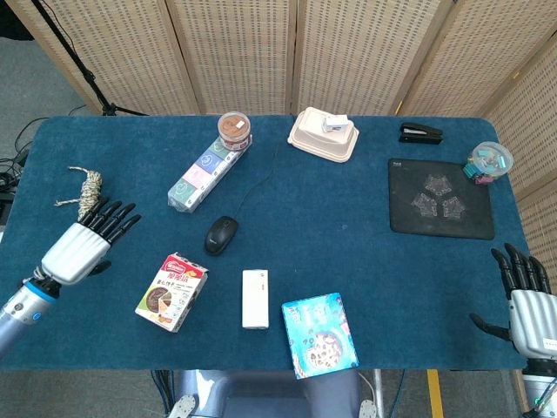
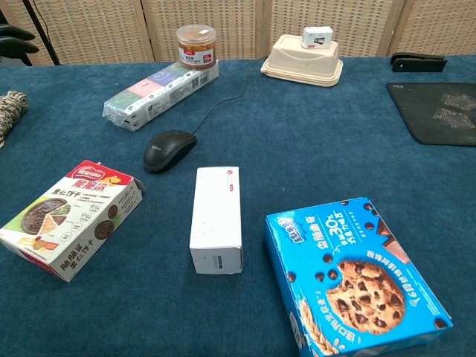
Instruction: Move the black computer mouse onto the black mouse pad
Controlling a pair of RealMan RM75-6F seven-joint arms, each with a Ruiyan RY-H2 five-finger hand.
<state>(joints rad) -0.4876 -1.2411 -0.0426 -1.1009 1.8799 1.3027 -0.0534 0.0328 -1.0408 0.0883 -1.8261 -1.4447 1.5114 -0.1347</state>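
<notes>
1. Right hand (image 1: 528, 305): appears in the head view only, at the table's near right edge, fingers apart, empty.
2. Left hand (image 1: 84, 242): fingers spread, empty; the chest view catches only dark fingertips (image 2: 16, 41).
3. Black computer mouse (image 1: 221, 234): lies mid-table, well apart from the black mouse pad (image 1: 440, 198), which the chest view crops.

Light: bright, even, from overhead.
Shadows: faint, short, beside the boxes.
Focus: both views sharp.
Glare: none visible.
</notes>
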